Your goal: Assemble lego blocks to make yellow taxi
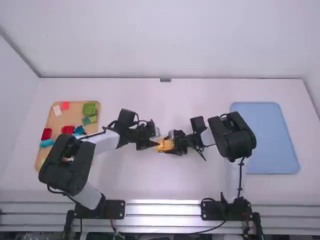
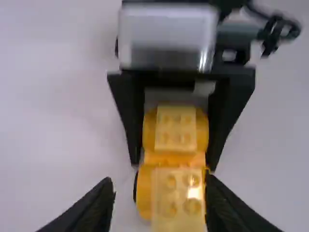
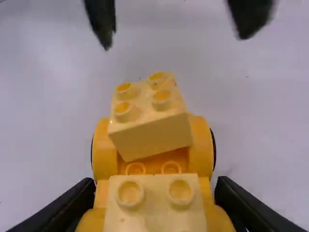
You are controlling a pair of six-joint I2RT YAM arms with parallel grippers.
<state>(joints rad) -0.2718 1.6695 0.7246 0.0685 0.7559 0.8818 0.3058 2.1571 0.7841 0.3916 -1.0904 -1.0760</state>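
Right gripper (image 1: 175,145): part open around the glossy yellow chassis (image 3: 104,157), fingers against both rounded sides. Left gripper (image 1: 155,141): open, fingers spread beside the tilted block (image 3: 149,137). This pale-yellow, four-stud block rests askew on one chassis end; a studded block (image 3: 154,208) sits square at the other. Chassis location: mid-table, between the arms.

left hand (image 1: 157,139) spread, right hand (image 1: 170,143) part open
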